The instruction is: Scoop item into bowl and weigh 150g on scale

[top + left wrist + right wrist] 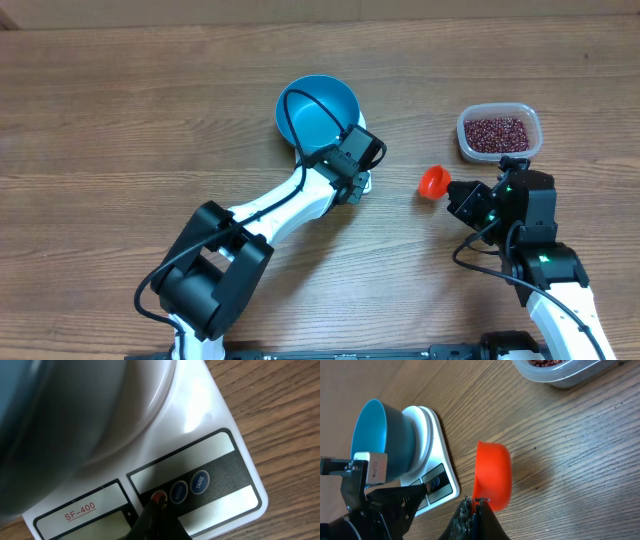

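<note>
A blue bowl (320, 112), smooth, round and empty, sits on the round platform of a white plastic scale (220, 425), which is glossy with rounded corners. The left tool (156, 506), its jaws drawn to a narrow point, touches the red button (158, 496) on the scale's control panel. Two blue buttons lie just beside it, so a sideways slip could strike the wrong one, and a hard push could shove the light scale across the wood-grain table (120, 120). Right of the scale and apart from it, the right tool (476, 508) is clamped on an orange plastic scoop (494, 476), a shallow, empty cup. Farther right of the scale stands a clear, rounded-square tub (462, 130) of small dark-red beans (496, 132). Being hard and round, they would probably roll and scatter if the scoop tilted in transit.
</note>
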`<action>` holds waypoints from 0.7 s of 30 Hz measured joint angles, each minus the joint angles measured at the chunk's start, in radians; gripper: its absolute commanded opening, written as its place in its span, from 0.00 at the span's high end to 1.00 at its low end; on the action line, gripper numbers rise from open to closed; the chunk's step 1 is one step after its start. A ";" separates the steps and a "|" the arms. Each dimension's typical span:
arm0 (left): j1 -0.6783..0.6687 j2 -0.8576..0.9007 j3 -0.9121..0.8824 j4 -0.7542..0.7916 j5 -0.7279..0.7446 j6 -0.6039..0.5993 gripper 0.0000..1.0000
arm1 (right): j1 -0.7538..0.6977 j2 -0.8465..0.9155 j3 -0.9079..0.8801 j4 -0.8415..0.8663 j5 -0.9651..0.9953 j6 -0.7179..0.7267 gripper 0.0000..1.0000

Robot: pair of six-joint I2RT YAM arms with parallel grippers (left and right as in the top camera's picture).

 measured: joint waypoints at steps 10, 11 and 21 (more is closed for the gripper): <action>0.000 0.000 0.000 0.000 0.008 0.000 0.96 | 0.000 0.000 0.000 0.000 0.000 0.000 0.96; 0.000 0.000 0.000 0.000 0.008 0.000 0.96 | 0.000 0.000 0.000 0.000 0.000 0.000 0.96; 0.000 0.000 0.000 0.002 0.000 0.000 0.96 | 0.000 0.000 0.000 0.000 0.000 0.000 0.96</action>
